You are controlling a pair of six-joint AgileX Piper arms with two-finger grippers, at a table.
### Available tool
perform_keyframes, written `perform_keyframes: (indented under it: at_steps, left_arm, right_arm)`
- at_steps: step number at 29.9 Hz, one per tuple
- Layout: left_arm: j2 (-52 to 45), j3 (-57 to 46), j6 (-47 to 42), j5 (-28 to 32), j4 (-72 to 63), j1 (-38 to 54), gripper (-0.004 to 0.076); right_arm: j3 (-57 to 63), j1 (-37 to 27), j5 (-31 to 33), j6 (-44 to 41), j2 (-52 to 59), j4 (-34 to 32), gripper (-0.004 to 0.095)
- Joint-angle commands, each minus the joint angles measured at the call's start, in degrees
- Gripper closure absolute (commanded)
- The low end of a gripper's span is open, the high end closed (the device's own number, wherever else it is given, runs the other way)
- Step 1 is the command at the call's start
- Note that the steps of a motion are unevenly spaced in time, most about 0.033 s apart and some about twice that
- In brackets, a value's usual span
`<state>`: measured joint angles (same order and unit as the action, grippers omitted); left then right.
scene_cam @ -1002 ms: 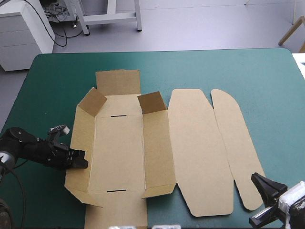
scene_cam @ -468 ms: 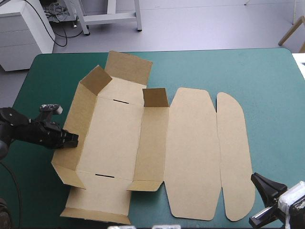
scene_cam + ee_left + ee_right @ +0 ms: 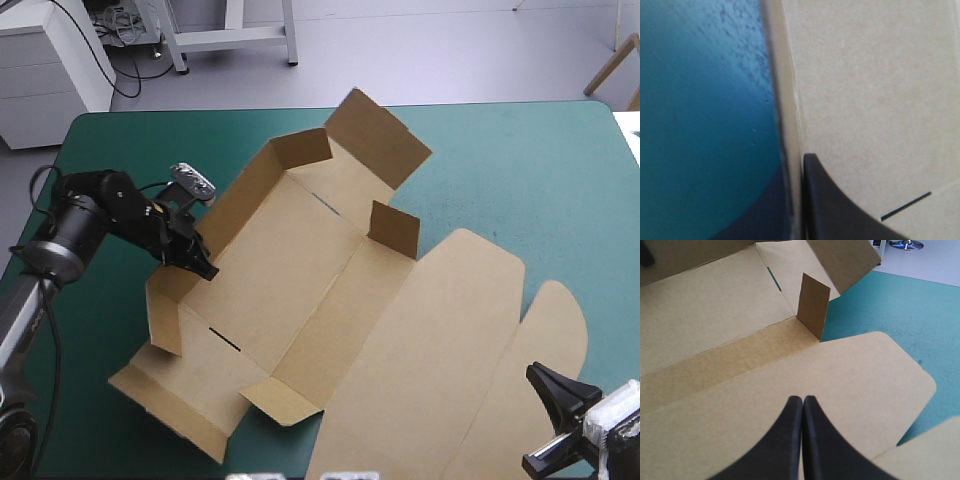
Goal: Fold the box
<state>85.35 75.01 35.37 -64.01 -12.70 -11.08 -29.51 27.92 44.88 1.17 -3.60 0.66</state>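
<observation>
The brown box (image 3: 290, 270) lies slantwise across the table, a cut sheet with its left side wall and small end flaps raised and its lid panel (image 3: 440, 320) flat toward the near right. My left gripper (image 3: 203, 268) is shut on the raised left wall. In the left wrist view that wall's edge (image 3: 785, 110) runs into the gripper (image 3: 799, 160), with one black finger (image 3: 840, 210) on the box's inner face. My right gripper (image 3: 548, 385) is shut and holds nothing. It hovers over the lid (image 3: 840, 385), and an upright flap (image 3: 813, 305) stands ahead of it (image 3: 803, 401).
Bare teal-green cover (image 3: 520, 170) stretches from the box to the table's far right corner, and a narrower strip (image 3: 90, 330) lies along the left edge beside my left arm. The box's near corner (image 3: 215, 445) reaches close to the front edge.
The left gripper has swung away from me and to the right, holding the side wall. The whole box turned clockwise with it, so the lid now reaches the right gripper. The right arm has not moved.
</observation>
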Motion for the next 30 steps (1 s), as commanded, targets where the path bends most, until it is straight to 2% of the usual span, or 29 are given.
perform_keyframes:
  at_steps: [1,9,13,20,27,30]
  left_arm:
    - [-0.4,2.9,0.7,7.5,8.1,-5.1,0.0734]
    - [0.9,2.9,0.7,19.6,24.2,-13.5,0.0734]
    - [0.9,2.9,0.7,23.3,31.9,-17.3,0.0734]
    - [1.2,2.8,-0.2,23.4,46.9,-26.8,0.0734]
    - [1.2,2.8,-12.7,23.2,68.5,-33.9,0.0734]
    - [1.2,2.8,-17.9,22.8,72.4,-35.2,0.0734]
  right_arm:
    - [-0.9,-0.4,-5.2,0.5,-0.8,-0.2,0.0927]
    - [-0.2,-0.4,-7.0,0.6,-0.8,-0.2,0.0927]
    - [-0.2,-0.4,-7.0,0.6,-0.8,-0.2,0.0928]
    - [-0.2,-0.4,-7.0,0.6,-0.8,-0.2,0.0927]
    - [-0.2,-0.4,-7.0,0.6,-0.8,-0.2,0.0927]
    - [-0.2,-0.4,-7.0,0.6,-0.8,-0.2,0.0927]
